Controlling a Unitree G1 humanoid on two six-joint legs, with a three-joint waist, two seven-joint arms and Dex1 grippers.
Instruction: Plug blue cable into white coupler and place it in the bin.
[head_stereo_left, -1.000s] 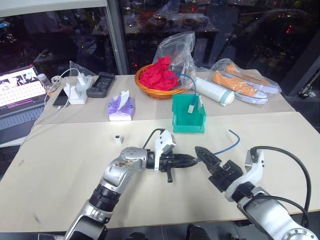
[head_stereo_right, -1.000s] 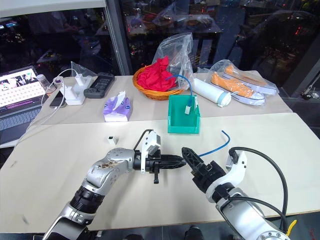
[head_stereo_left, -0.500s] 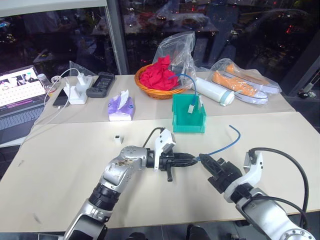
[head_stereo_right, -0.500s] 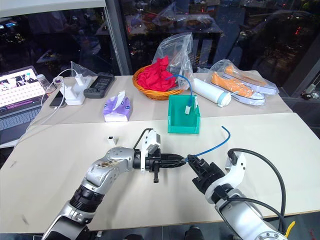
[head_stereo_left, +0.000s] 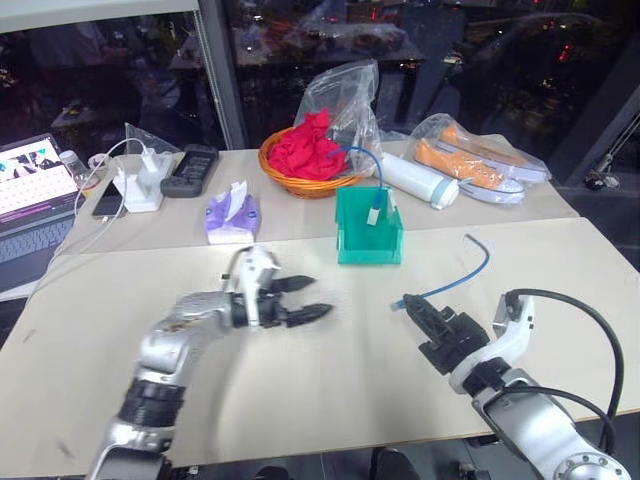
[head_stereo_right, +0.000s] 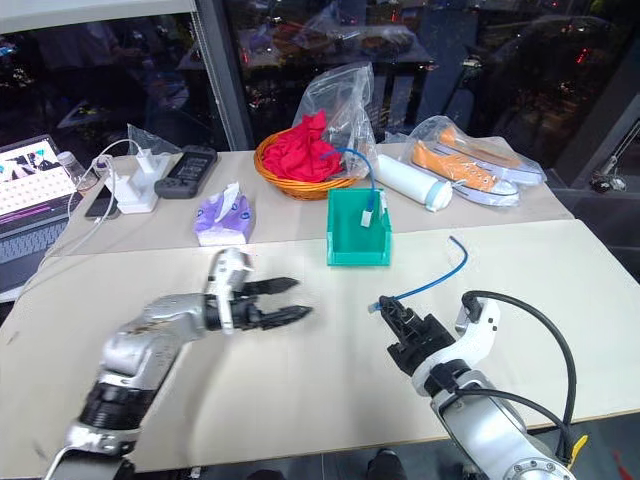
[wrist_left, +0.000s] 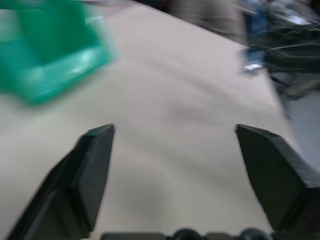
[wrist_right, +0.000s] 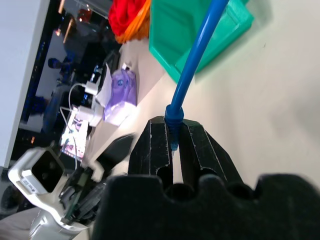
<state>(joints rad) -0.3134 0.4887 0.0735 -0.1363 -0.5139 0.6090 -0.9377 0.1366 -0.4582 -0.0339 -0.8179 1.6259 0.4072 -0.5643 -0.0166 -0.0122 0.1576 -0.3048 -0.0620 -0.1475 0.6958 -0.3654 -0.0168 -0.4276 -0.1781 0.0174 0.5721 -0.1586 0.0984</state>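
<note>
The blue cable (head_stereo_left: 450, 282) curves up off the table from my right gripper (head_stereo_left: 410, 305), which is shut on its near end. The right wrist view has that end of the cable (wrist_right: 174, 117) pinched between my black fingers. My left gripper (head_stereo_left: 320, 296) hovers open over the table, left of the cable and apart from it, with nothing between its fingers (wrist_left: 92, 165). The teal bin (head_stereo_left: 368, 240) stands behind the two grippers, with the plug of another, arched blue cable (head_stereo_left: 365, 160) hanging in it. The white coupler is hidden.
Along the back stand an orange basket of red cloth (head_stereo_left: 305, 165), a purple tissue pack (head_stereo_left: 232, 212), a white bottle (head_stereo_left: 420, 180), bagged shoes (head_stereo_left: 480, 160), white chargers (head_stereo_left: 140, 182), a remote (head_stereo_left: 190, 170) and a laptop (head_stereo_left: 25, 195).
My right gripper shut on the cable's near end. My left gripper let go of it, opened and swung away to the left. The camera view shifted slightly.
</note>
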